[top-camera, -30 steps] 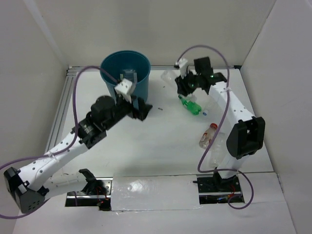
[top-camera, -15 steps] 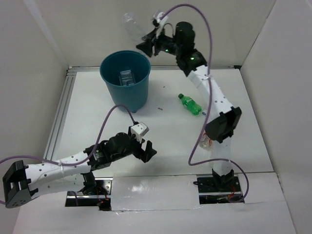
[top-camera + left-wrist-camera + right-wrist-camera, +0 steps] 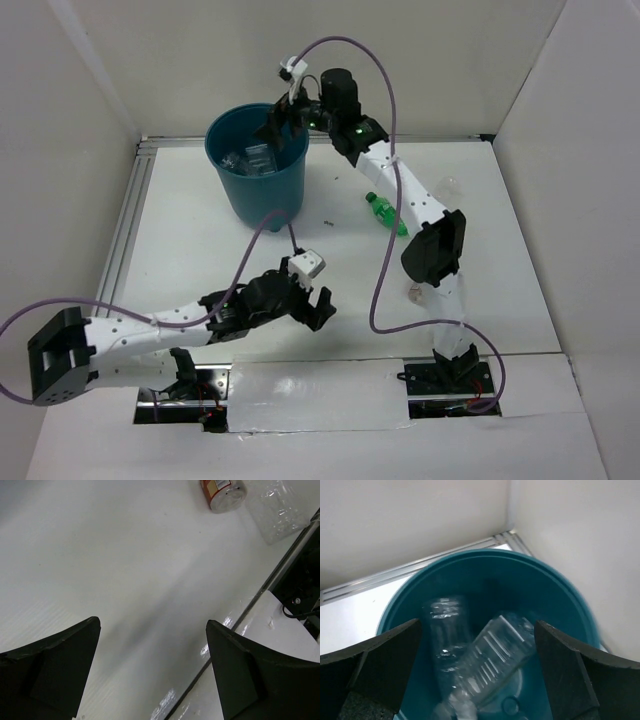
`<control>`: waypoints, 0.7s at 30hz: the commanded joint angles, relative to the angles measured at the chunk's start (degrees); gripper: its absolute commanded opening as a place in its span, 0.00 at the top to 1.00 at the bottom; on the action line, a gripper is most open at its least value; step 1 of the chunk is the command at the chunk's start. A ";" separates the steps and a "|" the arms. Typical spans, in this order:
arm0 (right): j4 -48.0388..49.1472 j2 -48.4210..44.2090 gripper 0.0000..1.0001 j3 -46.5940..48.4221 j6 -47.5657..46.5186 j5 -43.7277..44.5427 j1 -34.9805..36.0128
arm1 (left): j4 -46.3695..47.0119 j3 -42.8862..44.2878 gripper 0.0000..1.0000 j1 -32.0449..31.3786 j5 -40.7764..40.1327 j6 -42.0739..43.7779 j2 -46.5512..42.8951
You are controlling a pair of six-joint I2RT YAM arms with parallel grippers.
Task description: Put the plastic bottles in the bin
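Note:
The dark teal bin [image 3: 262, 190] stands at the back left of the table. My right gripper [image 3: 280, 125] hangs open just over its rim, empty. In the right wrist view that gripper [image 3: 476, 625] looks down into the bin [image 3: 485, 555], where two clear plastic bottles [image 3: 500, 655] [image 3: 445, 630] lie crossed. A green bottle [image 3: 385, 213] lies on the table right of the bin. My left gripper [image 3: 318, 305] is open low over the near middle of the table. The left wrist view shows this gripper [image 3: 152, 625] over bare table, with an orange-labelled bottle [image 3: 222, 489] and a clear crinkled bottle [image 3: 277, 507] ahead of it.
The right arm [image 3: 430, 250] stretches from its base over the right half of the table and covers most of a bottle [image 3: 413, 292] lying under it. White walls close the table on three sides. A metal rail [image 3: 125, 230] runs along the left edge.
My right gripper carried a clear bottle up over the bin and opened; the bottle now lies inside. My left arm drew back from the bin to the near middle of the table.

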 commanded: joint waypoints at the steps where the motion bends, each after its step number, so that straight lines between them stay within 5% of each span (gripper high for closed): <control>1: -0.94 -8.45 0.00 0.68 1.03 3.03 -3.48 | 5.60 5.94 0.00 1.67 0.80 -0.69 5.88; 5: -4.46 -15.56 0.09 -5.99 -0.37 9.09 -8.91 | 5.60 15.67 0.00 5.36 3.79 -7.81 18.07; 7: -5.86 -20.48 0.36 -10.21 -0.37 14.36 -11.73 | 5.61 19.73 0.00 7.38 3.79 -13.94 22.31; 8: -5.87 -22.06 0.73 -14.76 -0.37 15.68 -15.23 | 5.60 24.36 0.00 8.17 4.58 -16.24 24.42; 10: -8.41 -26.11 0.91 -19.17 -0.37 18.49 -18.94 | 3.25 30.35 0.00 10.20 4.59 -22.65 32.06; 12: -11.30 -29.79 0.81 -26.03 -0.37 18.51 -23.95 | -6.66 43.52 0.00 11.25 4.50 -32.14 38.38; 13: -11.84 -31.29 0.65 -28.49 -1.07 18.51 -25.53 | -11.57 48.79 0.00 11.26 2.50 -35.22 45.12; 14: -12.63 -34.44 0.32 -34.17 -1.69 18.51 -28.33 | -20.50 59.37 0.00 11.26 2.48 -39.95 48.49; 17: -13.69 -38.50 0.18 -43.59 -2.22 18.51 -32.39 | -29.01 71.57 0.00 11.78 1.51 -46.30 58.50; 21: -15.80 -42.11 0.18 -50.56 -1.60 14.57 -41.16 | -32.62 79.75 0.00 13.01 0.54 -53.69 64.16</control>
